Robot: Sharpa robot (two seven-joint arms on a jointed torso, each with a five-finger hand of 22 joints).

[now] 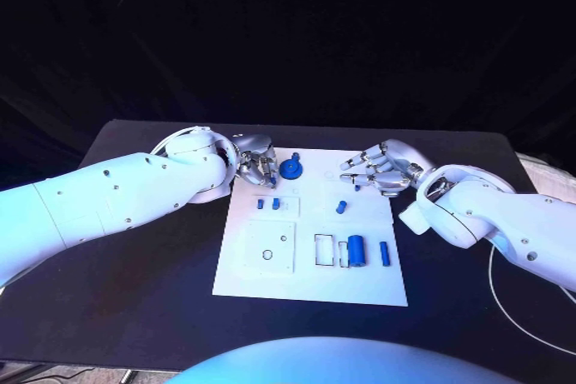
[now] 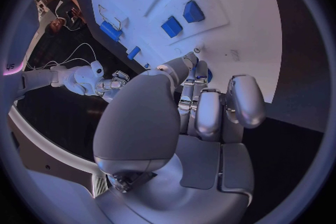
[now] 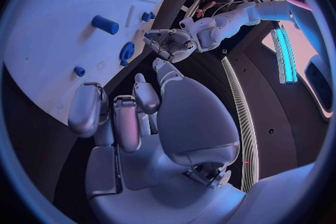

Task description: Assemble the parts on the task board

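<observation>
The left hand (image 1: 255, 169) sits at the far left corner of the white board (image 1: 360, 284), fingers curled toward a blue gear (image 1: 292, 168) just beside them; whether it grips the gear I cannot tell. Nearer the robot from that hand lie two small blue blocks (image 1: 269, 205). A short blue peg (image 1: 342, 206) lies just below the right hand (image 1: 378, 172), whose fingers are curled in, holding nothing. Further toward the robot stand a large blue cylinder (image 1: 358, 251) and a slimmer one (image 1: 384, 252).
</observation>
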